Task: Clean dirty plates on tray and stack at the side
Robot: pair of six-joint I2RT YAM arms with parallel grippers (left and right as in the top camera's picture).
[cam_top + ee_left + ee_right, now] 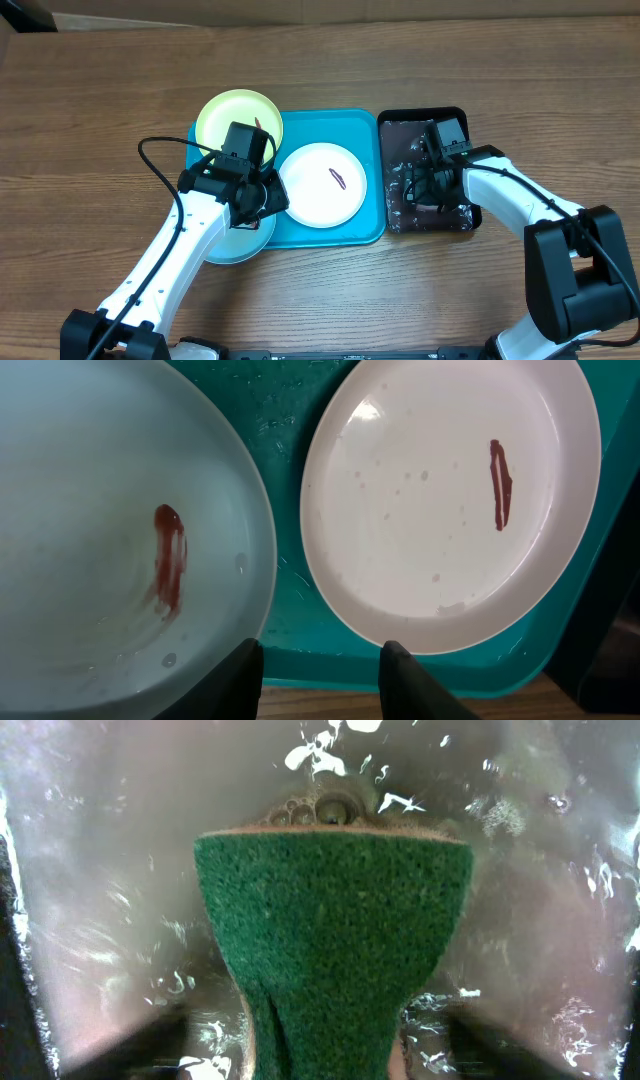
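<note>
Right gripper [415, 185] pinches the green sponge [330, 940] in the black tray [420, 113]; left gripper [322, 675] hangs part-open, empty, by the blue plate [100, 510] at 7 o'clock on the blue tray [360, 130]. Its fingers [245, 680] may slip on the wet rim and nudge the white plate [440, 500].

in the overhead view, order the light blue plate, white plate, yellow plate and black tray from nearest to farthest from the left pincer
1. light blue plate, at the left pincer, on its left; too close to call against 2.
2. white plate, just right of it.
3. yellow plate, beyond it at the turquoise tray's far left corner.
4. black tray, far right.
</note>
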